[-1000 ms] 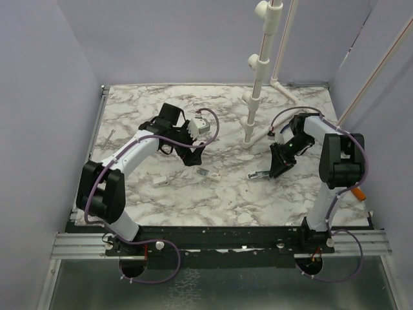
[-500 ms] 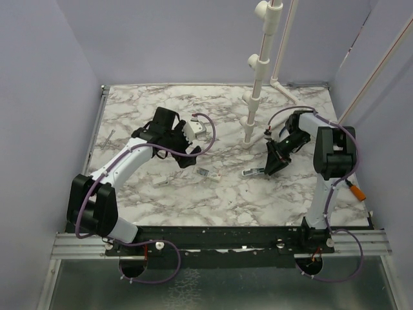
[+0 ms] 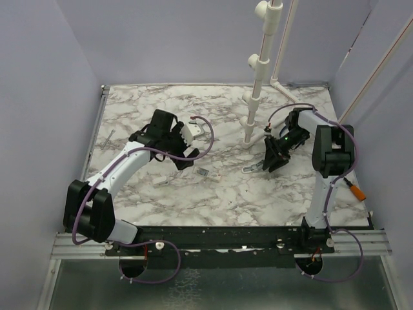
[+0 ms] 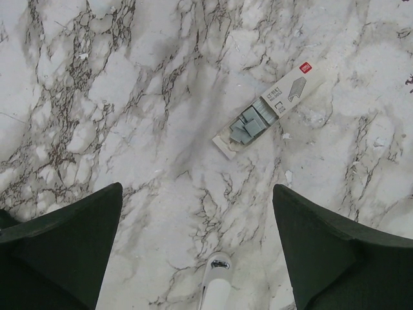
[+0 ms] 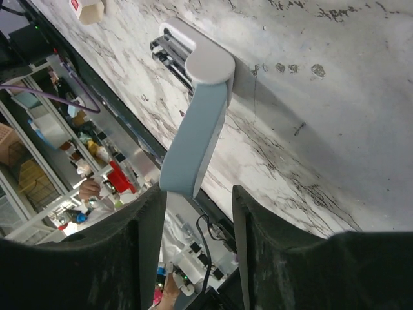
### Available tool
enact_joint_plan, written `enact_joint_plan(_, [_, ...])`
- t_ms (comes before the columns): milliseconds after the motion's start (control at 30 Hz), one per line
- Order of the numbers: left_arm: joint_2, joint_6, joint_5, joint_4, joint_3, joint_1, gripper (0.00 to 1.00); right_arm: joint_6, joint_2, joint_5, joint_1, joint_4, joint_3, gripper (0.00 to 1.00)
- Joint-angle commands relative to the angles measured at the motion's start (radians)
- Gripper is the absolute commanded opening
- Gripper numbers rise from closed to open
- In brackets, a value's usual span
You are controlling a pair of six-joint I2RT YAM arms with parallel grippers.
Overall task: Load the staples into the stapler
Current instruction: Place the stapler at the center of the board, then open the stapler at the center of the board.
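The stapler (image 3: pixel 253 168) lies on the marble table just left of my right gripper (image 3: pixel 270 163). In the right wrist view its white base with the metal channel (image 5: pixel 174 45) rests on the table, and its light blue lid (image 5: pixel 197 135) is swung up. The lid's end sits between my right gripper's (image 5: pixel 197 188) part-open jaws, against the left finger, with a gap on the right. The staples (image 4: pixel 248 123) are grey strips in an open white box (image 3: pixel 205 173). My left gripper (image 3: pixel 184 159) is wide open and empty above the table, short of the box (image 4: pixel 284 97).
A white rounded piece with a chrome tip (image 4: pixel 216 290) lies between my left gripper's (image 4: pixel 197 188) fingers. A small white bit (image 3: pixel 160 183) lies left of the box. A white pipe stand (image 3: pixel 255 97) rises behind the stapler. Purple walls close in the table.
My right gripper moved slightly back and to the left, and the stapler shifted with it. My left arm drew a little to the left, its gripper still open.
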State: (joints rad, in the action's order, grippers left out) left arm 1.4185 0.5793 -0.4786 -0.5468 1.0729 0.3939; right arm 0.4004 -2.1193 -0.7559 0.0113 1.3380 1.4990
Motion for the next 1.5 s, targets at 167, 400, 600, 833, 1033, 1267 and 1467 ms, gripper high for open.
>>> enact_joint_plan(167, [-0.084,0.056,0.163,-0.02,-0.067,-0.02,0.99,0.002,0.131,0.008,-0.007,-0.088,-0.056,0.54])
enact_joint_plan(400, [-0.052,0.17,0.229,-0.187,-0.104,-0.135,0.99,0.007,0.411,-0.024,-0.006,-0.35,-0.231,0.51])
enact_joint_plan(600, [-0.051,0.356,0.178,-0.239,-0.161,-0.184,0.99,0.063,0.506,-0.104,-0.007,-0.44,-0.323,0.5])
enact_joint_plan(833, [-0.028,0.439,0.06,-0.27,-0.164,-0.185,0.99,0.081,0.524,-0.105,-0.007,-0.459,-0.369,0.5])
enact_joint_plan(1033, [0.03,0.473,0.07,-0.243,-0.172,-0.184,0.9,0.085,0.528,-0.119,-0.007,-0.458,-0.372,0.5])
enact_joint_plan(1267, [0.097,0.478,0.052,-0.242,-0.148,-0.184,0.68,0.085,0.551,-0.154,-0.007,-0.462,-0.374,0.5])
enact_joint_plan(1467, [0.092,0.449,-0.007,-0.259,-0.13,-0.185,0.32,0.177,0.611,-0.214,-0.007,-0.42,-0.379,0.5])
